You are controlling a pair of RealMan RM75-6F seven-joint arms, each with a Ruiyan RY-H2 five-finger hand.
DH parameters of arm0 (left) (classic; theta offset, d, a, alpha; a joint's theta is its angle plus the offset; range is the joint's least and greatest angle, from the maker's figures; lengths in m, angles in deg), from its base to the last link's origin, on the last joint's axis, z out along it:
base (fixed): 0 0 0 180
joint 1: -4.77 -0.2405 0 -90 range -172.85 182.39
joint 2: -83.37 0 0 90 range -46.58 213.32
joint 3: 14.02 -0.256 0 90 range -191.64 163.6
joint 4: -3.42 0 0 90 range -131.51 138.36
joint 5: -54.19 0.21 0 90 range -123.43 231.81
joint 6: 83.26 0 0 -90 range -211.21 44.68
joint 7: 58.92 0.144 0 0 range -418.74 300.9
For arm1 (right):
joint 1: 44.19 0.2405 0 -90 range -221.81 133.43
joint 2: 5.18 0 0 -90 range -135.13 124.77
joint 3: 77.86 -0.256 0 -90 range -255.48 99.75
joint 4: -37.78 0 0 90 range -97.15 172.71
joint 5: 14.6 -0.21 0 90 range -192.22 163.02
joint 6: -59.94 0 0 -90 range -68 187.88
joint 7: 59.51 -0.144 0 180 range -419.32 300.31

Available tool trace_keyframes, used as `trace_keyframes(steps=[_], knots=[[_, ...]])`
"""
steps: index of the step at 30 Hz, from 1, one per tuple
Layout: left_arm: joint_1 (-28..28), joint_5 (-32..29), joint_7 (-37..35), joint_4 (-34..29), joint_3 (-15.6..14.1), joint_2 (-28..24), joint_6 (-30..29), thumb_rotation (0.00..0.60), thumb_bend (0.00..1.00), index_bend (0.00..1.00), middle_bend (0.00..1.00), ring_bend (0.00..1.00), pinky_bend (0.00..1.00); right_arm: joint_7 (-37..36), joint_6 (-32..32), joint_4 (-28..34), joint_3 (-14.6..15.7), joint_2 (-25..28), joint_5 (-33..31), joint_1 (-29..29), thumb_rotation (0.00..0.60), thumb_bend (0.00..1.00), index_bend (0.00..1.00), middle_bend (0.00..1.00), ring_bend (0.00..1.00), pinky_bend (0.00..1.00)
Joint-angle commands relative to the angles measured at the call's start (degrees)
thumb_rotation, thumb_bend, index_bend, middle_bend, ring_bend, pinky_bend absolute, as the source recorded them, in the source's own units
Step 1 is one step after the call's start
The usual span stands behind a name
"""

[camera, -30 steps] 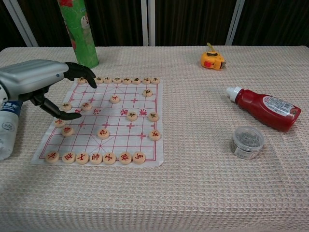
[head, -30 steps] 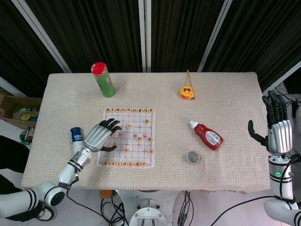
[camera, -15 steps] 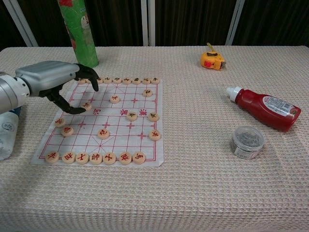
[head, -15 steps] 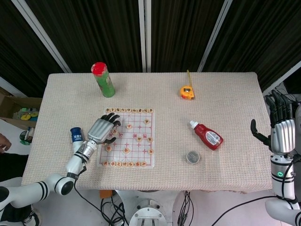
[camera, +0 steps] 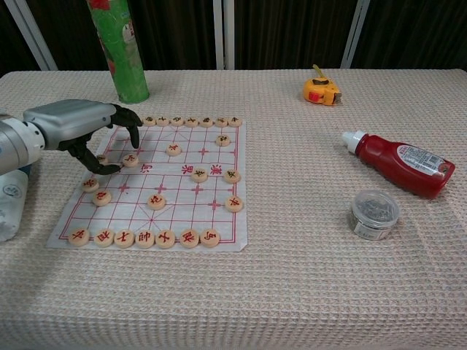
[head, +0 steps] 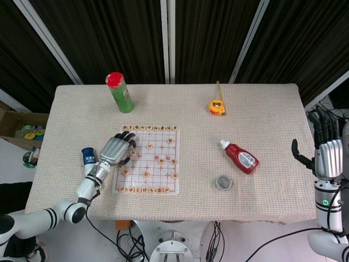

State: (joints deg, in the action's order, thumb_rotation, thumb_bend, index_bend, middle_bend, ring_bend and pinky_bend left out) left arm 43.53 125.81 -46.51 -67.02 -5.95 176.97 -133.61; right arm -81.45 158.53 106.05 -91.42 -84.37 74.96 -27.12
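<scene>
From the head view, the left hand [head: 115, 149] hovers over the far-left part of the game board [head: 147, 159], fingers curled downward. The right hand [head: 325, 153] stands upright off the surface's edge, fingers spread, holding nothing.

From the chest view, the left hand's fingertips [camera: 133, 138] bracket a round piece [camera: 130, 160]; whether they grip it is unclear.

We hold our left hand [camera: 80, 131] low over the left edge of the chess board [camera: 219, 230], fingers curled down around a round piece [camera: 102, 160] beside another piece [camera: 130, 160]. A green can [camera: 120, 55] stands just behind.
</scene>
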Motion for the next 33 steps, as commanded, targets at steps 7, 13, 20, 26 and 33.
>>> trace_keyframes(steps=[7, 13, 20, 26, 33], knots=[[0.69, 0.3, -2.45, 2.42, -0.43, 1.05, 0.77, 0.597, 0.32, 0.39, 0.15, 0.08, 0.21, -0.48, -0.8, -1.68, 0.15, -0.21, -0.74, -0.23, 0.6, 0.43, 0.0, 0.0, 0.0, 0.0], [1.14, 0.19, -2.66, 3.55, -0.71, 1.77, 1.28, 0.597, 0.33, 0.4, 0.15, 0.08, 0.21, -1.01, -0.84, -2.51, 0.07, -0.58, -1.0, -0.29, 0.6, 0.43, 0.0, 0.0, 0.0, 0.0], [1.4, 0.31, -2.86, 2.92, -0.53, 1.46, 0.77, 0.6, 0.38, 0.43, 0.15, 0.08, 0.21, -1.6, -0.82, -2.98, -0.05, -0.51, -1.25, -0.45, 0.6, 0.43, 0.0, 0.0, 0.0, 0.0], [1.42, 0.14, -2.74, 2.67, -0.82, 1.45, 0.8, 0.6, 0.38, 0.48, 0.16, 0.08, 0.21, -2.32, -1.13, -3.94, 0.08, -0.98, -1.55, -0.57, 0.6, 0.43, 0.0, 0.0, 0.0, 0.0], [1.59, 0.03, -2.99, 3.33, -0.91, 1.88, 0.84, 0.6, 0.38, 0.47, 0.16, 0.08, 0.21, -2.69, -0.89, -4.18, -0.03, -0.94, -1.5, -0.61, 0.6, 0.43, 0.0, 0.0, 0.0, 0.0]])
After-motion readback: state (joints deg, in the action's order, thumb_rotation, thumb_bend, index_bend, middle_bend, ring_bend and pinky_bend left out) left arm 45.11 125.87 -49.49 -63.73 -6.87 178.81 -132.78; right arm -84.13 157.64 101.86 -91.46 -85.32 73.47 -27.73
